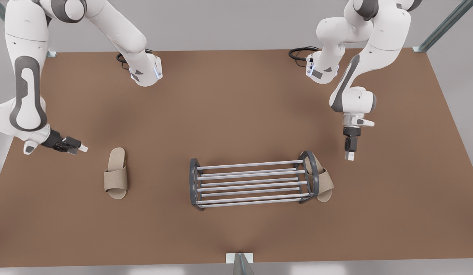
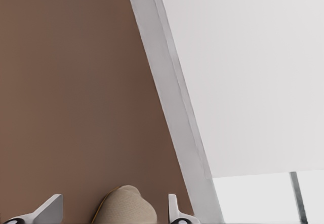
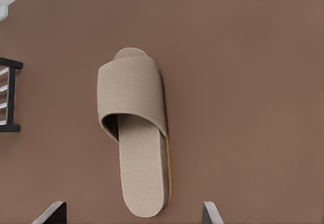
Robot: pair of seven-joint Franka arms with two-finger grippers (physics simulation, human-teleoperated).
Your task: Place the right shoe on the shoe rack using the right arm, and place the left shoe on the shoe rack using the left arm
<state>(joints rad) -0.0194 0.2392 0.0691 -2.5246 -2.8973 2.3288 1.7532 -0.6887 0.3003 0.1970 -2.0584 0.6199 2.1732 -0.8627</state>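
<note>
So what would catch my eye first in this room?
Two white robot arms lean over a brown table. The right gripper, open, hangs by a beige slipper lying alone at the front view's left. The left gripper, open, hangs by its twin, tucked against the end of a barred grey rack mid-table.

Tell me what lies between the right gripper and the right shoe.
Nothing: only bare table lies between the right gripper and the right shoe, as the front view shows at its left.
</note>
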